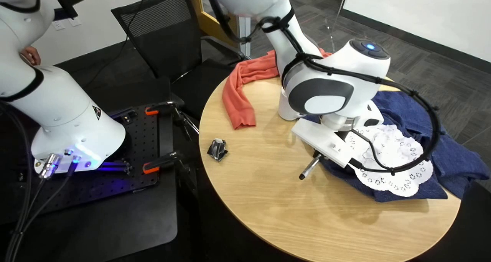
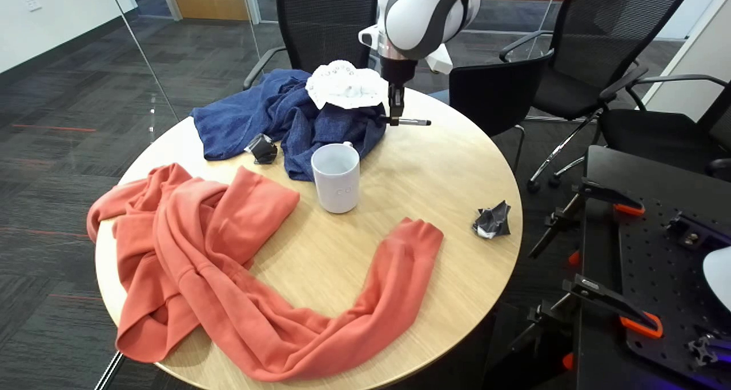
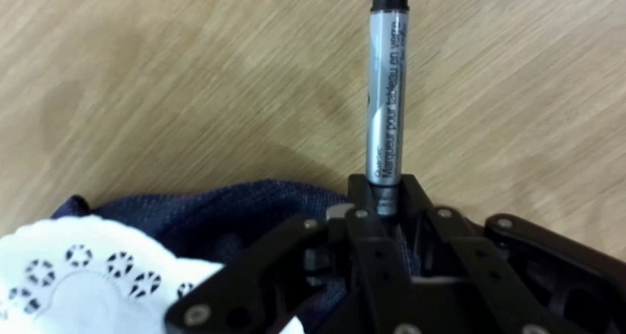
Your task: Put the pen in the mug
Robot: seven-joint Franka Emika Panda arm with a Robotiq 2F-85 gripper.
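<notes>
The pen has a silver printed body and black ends. My gripper is shut on it near one black end in the wrist view. The rest of the pen sticks out past the fingertips, about level. The pen shows in both exterior views, over the edge of the blue cloth and the table. I cannot tell how high it is above the table. The white mug stands upright on the table, apart from the gripper. In an exterior view the mug is partly hidden behind the arm.
A blue denim cloth bears a white lacy doily close to the gripper and touches or nearly touches the mug. A coral sweatshirt lies near the mug. Black crumpled objects lie on the round table.
</notes>
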